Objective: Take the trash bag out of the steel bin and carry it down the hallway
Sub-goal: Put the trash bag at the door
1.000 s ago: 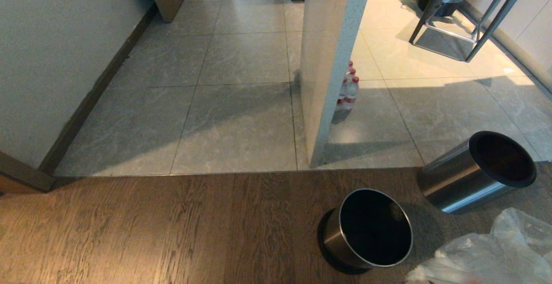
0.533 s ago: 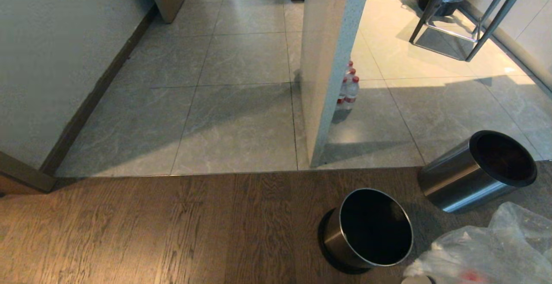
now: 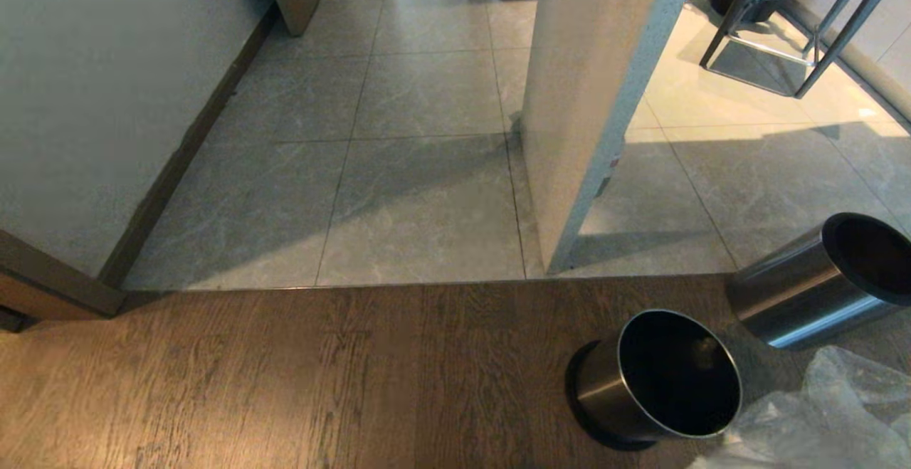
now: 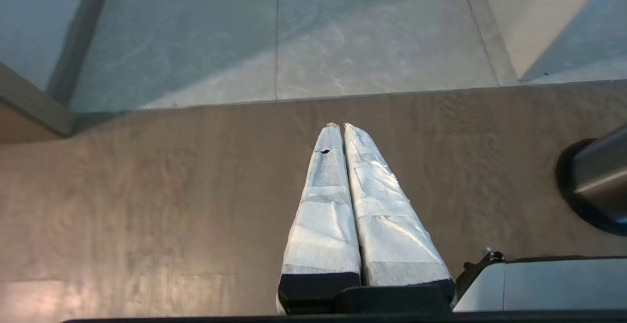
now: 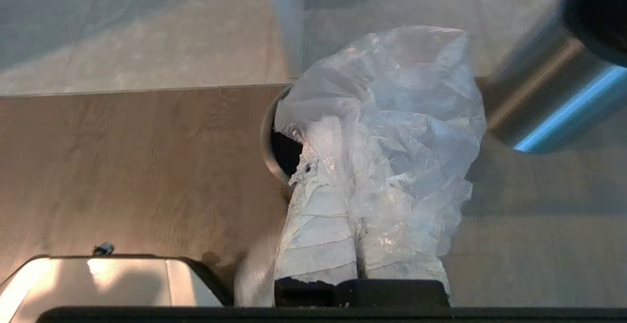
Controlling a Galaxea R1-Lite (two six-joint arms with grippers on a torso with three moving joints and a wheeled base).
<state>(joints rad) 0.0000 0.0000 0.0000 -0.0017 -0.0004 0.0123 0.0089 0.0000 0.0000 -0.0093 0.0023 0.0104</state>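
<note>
Now right gripper (image 5: 338,166) low, jaws clamping trash bag (image 5: 401,117).

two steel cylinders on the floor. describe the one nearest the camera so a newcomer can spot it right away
Start where the brown wood floor meets the grey tiles, then go right along the wood. The nearer steel bin stands there beside the clear trash bag. Unlike the other cylinder, which has a thick black top rim, its black ring is at the bottom.
</note>
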